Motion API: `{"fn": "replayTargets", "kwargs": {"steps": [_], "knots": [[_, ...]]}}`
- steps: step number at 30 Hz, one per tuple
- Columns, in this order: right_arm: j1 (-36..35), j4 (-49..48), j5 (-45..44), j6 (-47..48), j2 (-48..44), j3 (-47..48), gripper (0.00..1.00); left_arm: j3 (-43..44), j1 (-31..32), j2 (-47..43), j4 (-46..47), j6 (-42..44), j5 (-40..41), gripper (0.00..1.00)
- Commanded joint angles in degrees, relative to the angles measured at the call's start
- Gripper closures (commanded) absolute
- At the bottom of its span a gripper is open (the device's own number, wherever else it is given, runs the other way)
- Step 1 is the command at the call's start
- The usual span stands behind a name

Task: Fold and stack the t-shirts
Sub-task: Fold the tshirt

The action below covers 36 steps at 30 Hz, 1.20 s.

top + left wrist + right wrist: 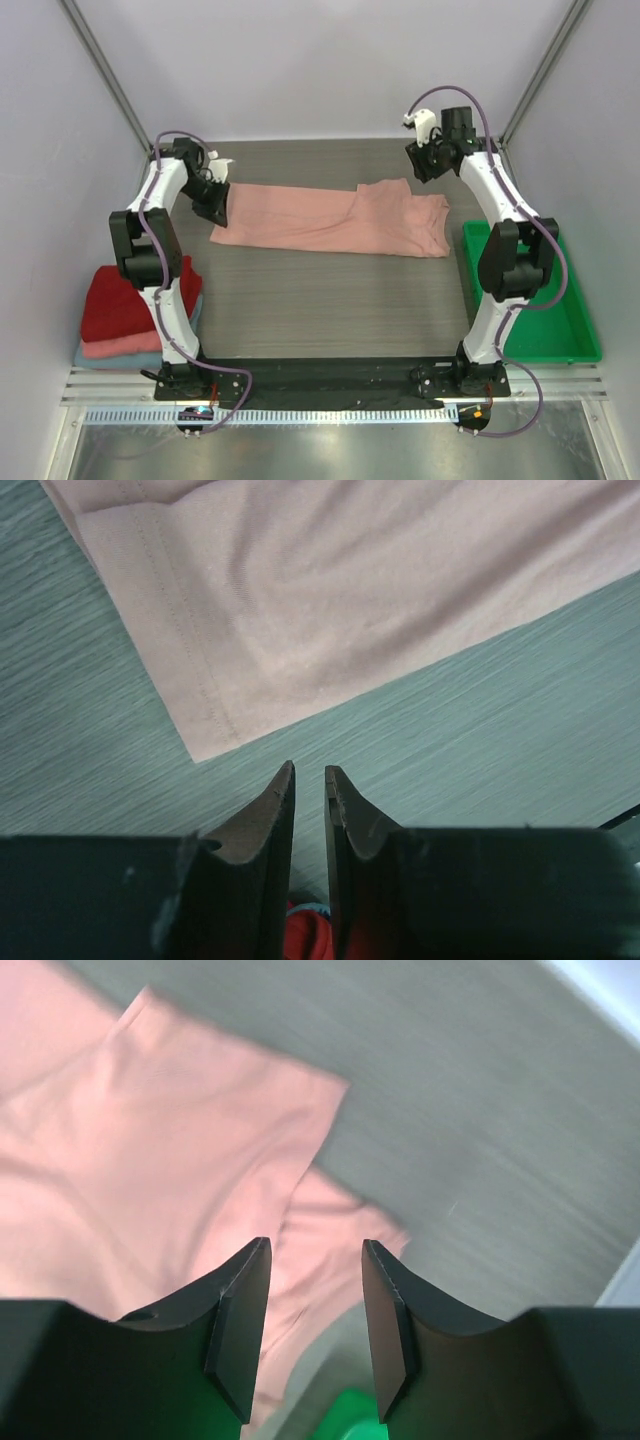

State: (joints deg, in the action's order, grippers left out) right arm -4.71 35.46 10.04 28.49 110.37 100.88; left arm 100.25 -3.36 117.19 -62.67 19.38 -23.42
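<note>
Pink t-shirt (pixel 330 218) lies on the desk (pixel 330 300). Left end effector (pixel 309 770) narrow, empty; right end effector (pixel 315 1245) wide, empty. Grab both corners evenly.

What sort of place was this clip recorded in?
Most likely a lab test cell, not a home: white walls with metal corner struts box in a grey wood-grain table, and two black-and-white robot arms, left and right, are bolted at its near edge.
</note>
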Motion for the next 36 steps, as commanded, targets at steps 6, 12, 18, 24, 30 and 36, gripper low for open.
{"fn": "replayTargets", "kwargs": {"steps": [6, 12, 18, 24, 30, 36], "knots": [[1.7, 13.4, 8.7, 8.9, -9.2, -19.7, 0.53, -1.3, -0.2, 2.2, 1.4, 1.8, 1.5, 0.83], [2.4, 13.5, 7.6, 10.6, -13.1, -24.1, 0.53, -0.3, -1.3, 3.8, 2.6, 1.4, 2.0, 0.85], [3.0, 13.2, 7.9, 11.7, -11.9, -26.3, 0.53, 0.3, -1.5, 5.5, 3.1, 0.2, 1.4, 0.85], [3.0, 13.0, 9.8, 11.9, -8.6, -27.8, 0.56, 1.4, -1.5, 7.5, 2.9, -0.5, 0.3, 0.85], [3.0, 12.6, 10.6, 11.3, -8.7, -28.3, 0.81, 2.3, -1.5, 8.9, 2.5, 0.3, 1.4, 0.85], [3.0, 12.0, 10.4, 11.0, -11.1, -29.1, 0.86, 2.1, -1.7, 8.8, 3.1, 0.2, 1.2, 0.85]]}}
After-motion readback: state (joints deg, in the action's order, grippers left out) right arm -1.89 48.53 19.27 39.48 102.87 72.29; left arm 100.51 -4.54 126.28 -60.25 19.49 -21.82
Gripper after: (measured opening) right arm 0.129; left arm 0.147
